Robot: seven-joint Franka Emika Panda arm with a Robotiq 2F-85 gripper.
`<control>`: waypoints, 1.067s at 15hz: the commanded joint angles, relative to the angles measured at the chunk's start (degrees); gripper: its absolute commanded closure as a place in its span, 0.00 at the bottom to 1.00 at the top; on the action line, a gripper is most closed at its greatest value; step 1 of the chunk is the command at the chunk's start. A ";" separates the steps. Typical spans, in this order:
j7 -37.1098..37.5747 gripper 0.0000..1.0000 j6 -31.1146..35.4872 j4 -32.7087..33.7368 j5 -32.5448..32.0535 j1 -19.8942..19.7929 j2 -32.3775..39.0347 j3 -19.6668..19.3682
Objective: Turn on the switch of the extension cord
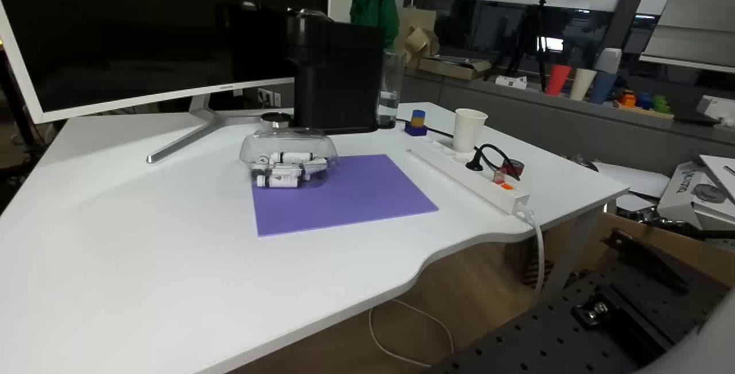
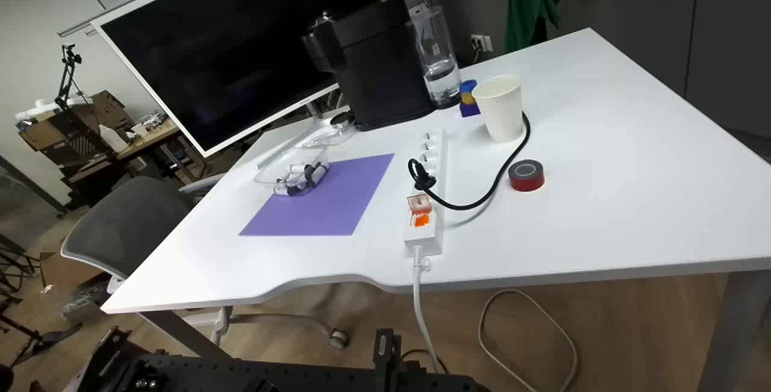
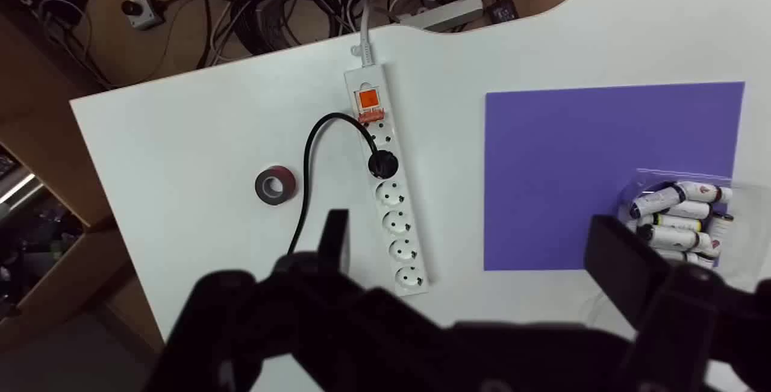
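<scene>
Robotiq gripper [image 3: 473, 247], jaws wide apart w/ nothing betw, is above white desk [image 3: 241, 109]; orange rocker switch [image 3: 368, 99] sits at cable [image 3: 366, 43] end of white power strip [image 3: 394, 208], reddish see-through flap [image 3: 371, 116] upright nr it, prob so switch lies bare for pressing

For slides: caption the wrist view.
Beyond open gripper: white power strip, orange switch at one end, black plug inserted, purple mat beside.
</scene>
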 commanded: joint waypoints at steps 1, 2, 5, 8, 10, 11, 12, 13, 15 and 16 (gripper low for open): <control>-0.03 0.00 -0.01 0.12 0.01 -0.02 0.05 0.00; -0.03 0.00 0.02 0.13 0.02 -0.02 0.05 0.00; -0.03 0.00 0.02 0.13 0.02 -0.02 0.05 0.00; -0.03 0.00 0.02 0.13 0.01 -0.02 0.05 0.00; -0.03 0.00 0.02 0.13 0.01 -0.02 0.05 0.00; -0.03 0.00 0.02 0.13 0.01 -0.02 0.05 0.00; 0.50 0.00 1.67 -1.07 -0.48 -0.08 -0.25 0.17; 0.95 0.00 4.19 -2.73 -1.40 -0.23 -0.51 0.32; 0.74 0.00 10.37 -6.66 -3.10 -0.49 -0.74 0.22; 0.50 0.00 14.49 -9.14 -3.98 -0.68 -0.78 -0.02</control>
